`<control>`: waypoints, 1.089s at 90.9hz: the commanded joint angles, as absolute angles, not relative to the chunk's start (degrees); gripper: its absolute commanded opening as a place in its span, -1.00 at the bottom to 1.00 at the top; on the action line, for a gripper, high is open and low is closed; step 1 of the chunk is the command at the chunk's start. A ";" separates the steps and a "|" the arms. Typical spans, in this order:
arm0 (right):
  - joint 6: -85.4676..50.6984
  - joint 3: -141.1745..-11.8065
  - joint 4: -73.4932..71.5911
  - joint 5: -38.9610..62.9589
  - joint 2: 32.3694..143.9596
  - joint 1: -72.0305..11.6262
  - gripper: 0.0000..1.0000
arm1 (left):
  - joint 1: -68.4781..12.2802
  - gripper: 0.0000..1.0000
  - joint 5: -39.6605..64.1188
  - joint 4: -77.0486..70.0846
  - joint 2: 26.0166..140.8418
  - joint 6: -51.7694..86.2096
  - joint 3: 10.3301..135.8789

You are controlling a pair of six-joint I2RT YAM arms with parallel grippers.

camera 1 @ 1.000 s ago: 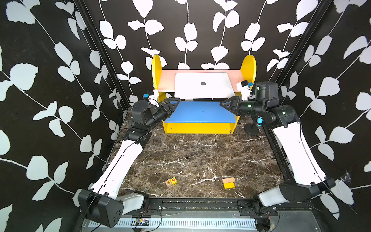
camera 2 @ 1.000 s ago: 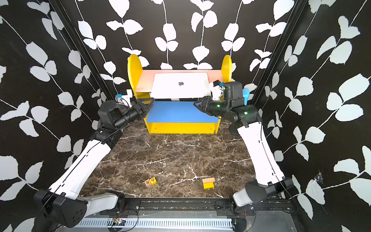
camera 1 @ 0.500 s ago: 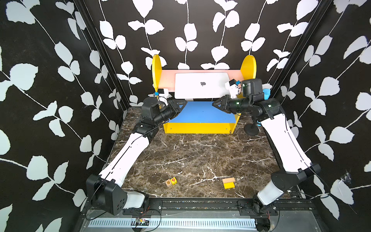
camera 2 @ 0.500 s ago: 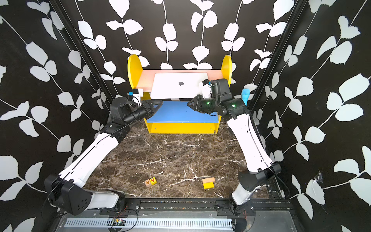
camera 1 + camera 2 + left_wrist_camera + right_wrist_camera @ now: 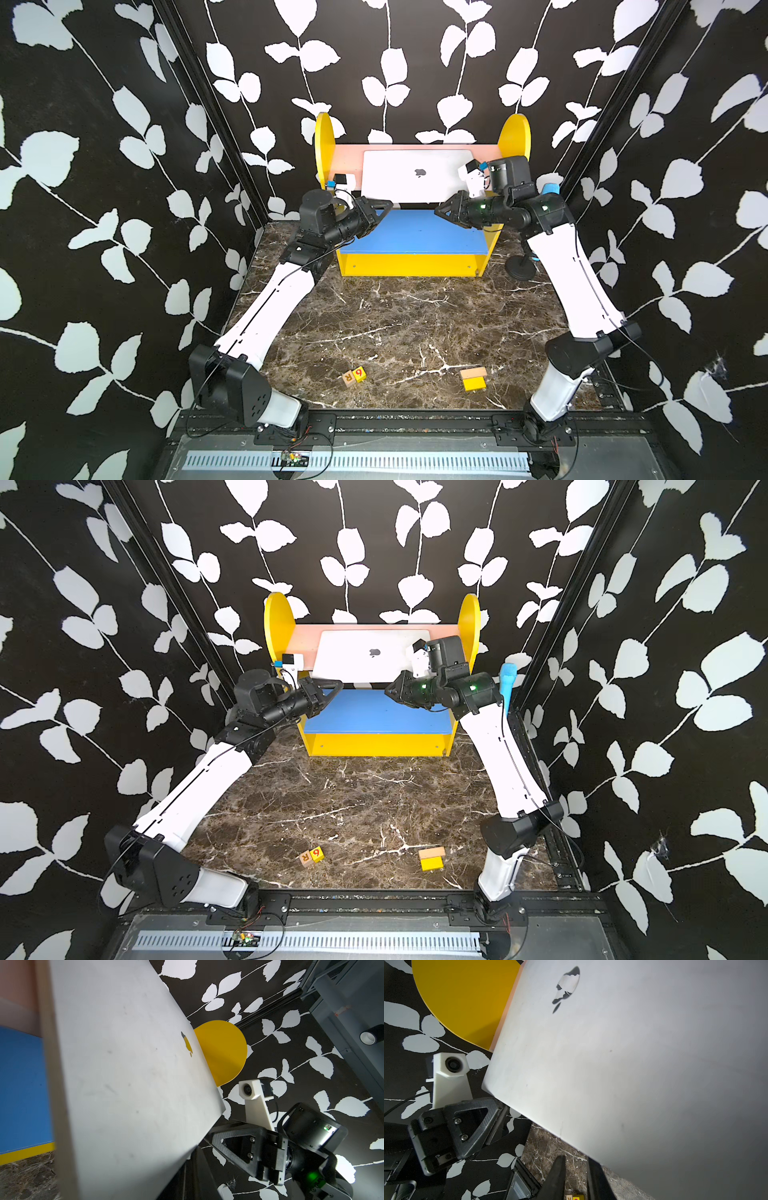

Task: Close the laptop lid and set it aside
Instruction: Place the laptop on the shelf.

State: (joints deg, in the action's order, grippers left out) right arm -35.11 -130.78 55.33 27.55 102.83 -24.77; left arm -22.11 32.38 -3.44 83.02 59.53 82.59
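Robot lab test booth.
Boxed in by black leaf-print walls (image 5: 124, 249); marble-look surface (image 5: 415, 316) under white arms (image 5: 270, 307) bolted to a metal rail (image 5: 415, 422); yellow shelf unit (image 5: 411, 264) just beside the left gripper (image 5: 387, 205), letter block (image 5: 353, 376) well apart from it.

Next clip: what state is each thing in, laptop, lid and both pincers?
laptop lid: closed.
laptop: lying flat on the pink top shelf.
left pincer: shut at the laptop's front corner.
right pincer: slightly open at the opposite front corner.
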 commanded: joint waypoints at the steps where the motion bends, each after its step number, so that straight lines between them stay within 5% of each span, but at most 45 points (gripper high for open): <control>1: -33.69 -134.34 56.47 26.35 104.43 -25.08 -0.57 | -22.41 -0.78 32.78 -4.11 83.51 57.80 85.30; 99: -35.61 -151.59 58.01 26.61 116.18 -19.91 -0.56 | -21.03 -0.80 34.01 -1.72 93.03 56.73 96.31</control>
State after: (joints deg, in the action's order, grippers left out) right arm -35.38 -149.93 61.58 26.61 115.31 -20.64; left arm -21.58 33.85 -1.02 93.03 57.87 93.76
